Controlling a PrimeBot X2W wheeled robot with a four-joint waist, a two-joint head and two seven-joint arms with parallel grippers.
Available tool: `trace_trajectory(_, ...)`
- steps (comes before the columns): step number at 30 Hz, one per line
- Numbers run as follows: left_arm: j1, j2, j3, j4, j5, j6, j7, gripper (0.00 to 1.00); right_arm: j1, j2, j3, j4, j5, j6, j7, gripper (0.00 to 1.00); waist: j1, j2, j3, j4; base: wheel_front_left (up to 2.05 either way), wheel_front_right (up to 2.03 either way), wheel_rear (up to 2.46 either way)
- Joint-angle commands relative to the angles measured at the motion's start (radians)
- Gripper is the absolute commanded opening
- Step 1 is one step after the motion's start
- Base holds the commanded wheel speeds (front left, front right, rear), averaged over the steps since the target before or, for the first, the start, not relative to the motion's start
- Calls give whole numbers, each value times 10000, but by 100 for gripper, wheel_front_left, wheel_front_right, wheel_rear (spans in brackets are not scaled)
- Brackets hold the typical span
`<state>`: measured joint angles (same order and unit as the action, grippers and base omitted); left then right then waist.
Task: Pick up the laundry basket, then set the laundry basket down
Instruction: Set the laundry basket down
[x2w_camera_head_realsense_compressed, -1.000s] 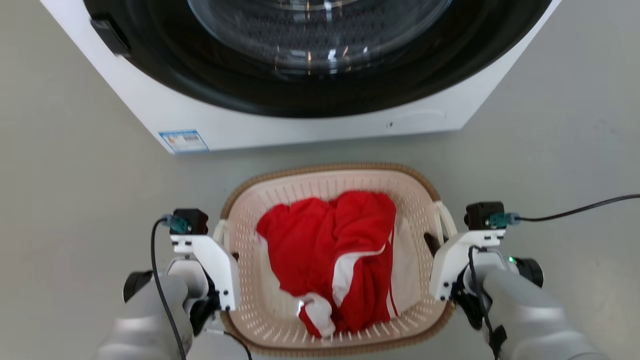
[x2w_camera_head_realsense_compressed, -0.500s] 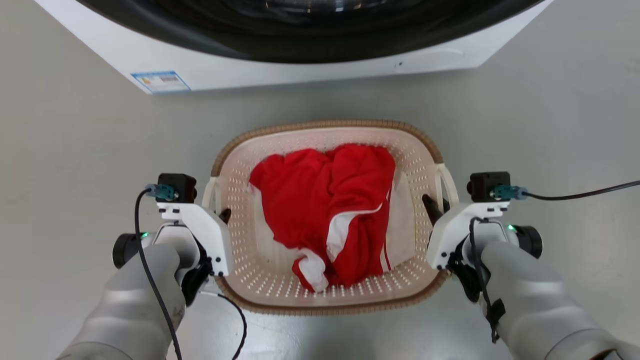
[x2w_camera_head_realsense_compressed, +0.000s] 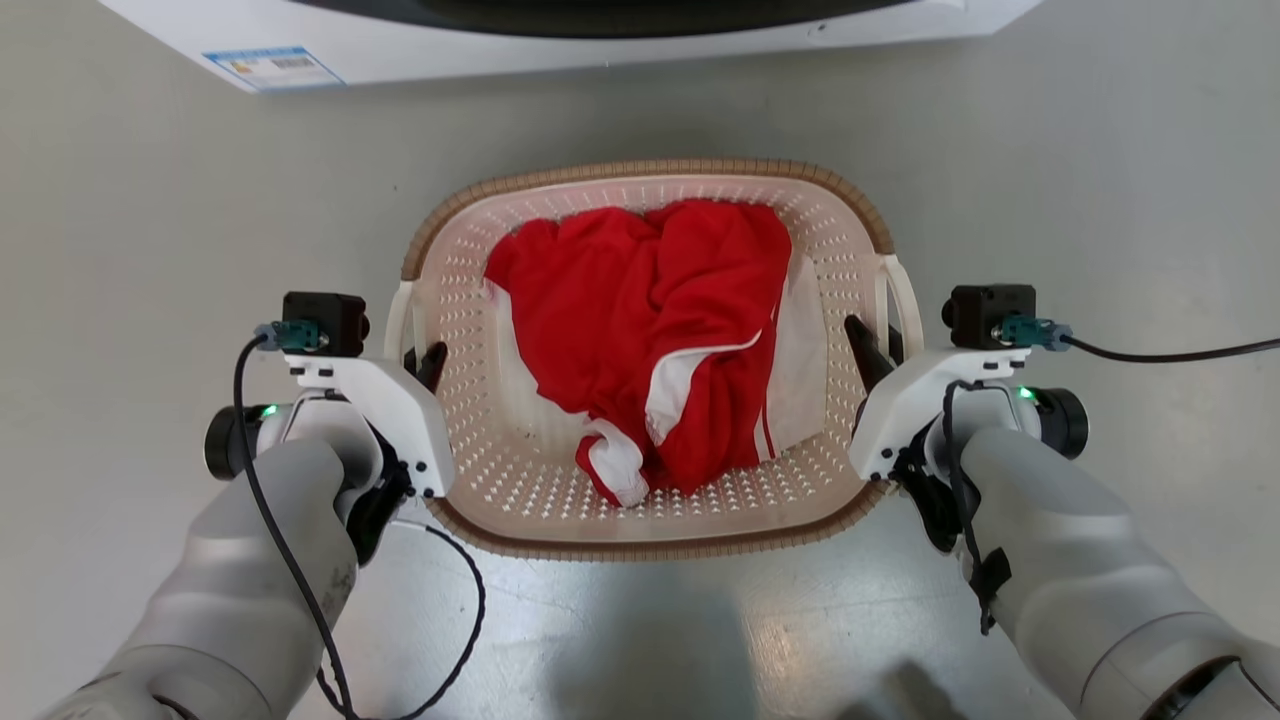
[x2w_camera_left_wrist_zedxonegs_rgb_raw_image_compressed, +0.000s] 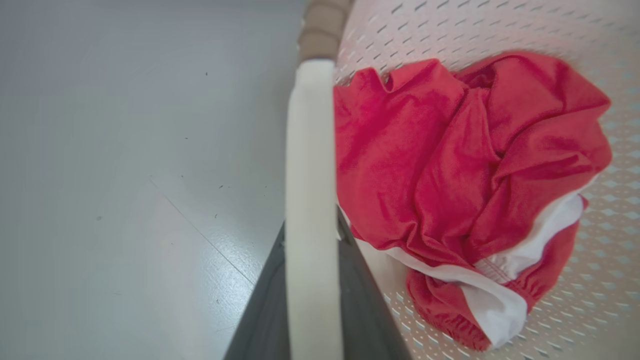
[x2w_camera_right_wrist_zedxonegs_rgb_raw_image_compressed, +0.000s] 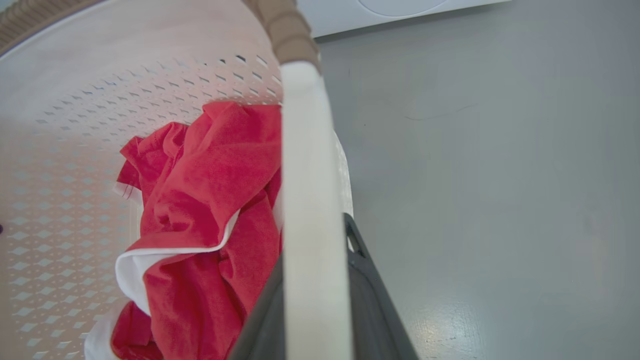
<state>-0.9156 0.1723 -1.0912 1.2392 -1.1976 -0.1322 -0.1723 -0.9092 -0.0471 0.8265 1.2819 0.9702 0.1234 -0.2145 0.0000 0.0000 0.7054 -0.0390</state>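
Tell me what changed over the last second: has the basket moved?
The laundry basket, carried by the left gripper and right gripper, has drawn away from the washer and looks larger, though lowered; the head camera shifted too. Unchanged: jaws clamped on both white handles, red garment lying as before.

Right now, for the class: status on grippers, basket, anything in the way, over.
Left gripper shut on left handle, right gripper on right handle. Laundry basket gripped both sides, red garment inside. Washer ahead, apart from basket.
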Motion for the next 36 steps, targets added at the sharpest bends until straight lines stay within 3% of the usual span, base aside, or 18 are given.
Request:
trace_trajectory(1,-227,514,138,75,8,15,-188,0,211,-31,143,-4,79,73,-157,0,0,0,166,-15,0,0,0)
trace_trajectory(14,-770,628,31,161,-18,15,-438,0,-288,-31,325,-135,409,73,-388,0,0,0,1225,46,0,0,0)
trace_trajectory(36,-1050,537,-73,330,-172,15,-519,0,-605,-31,839,-69,829,73,-447,0,0,0,1918,143,0,0,0)
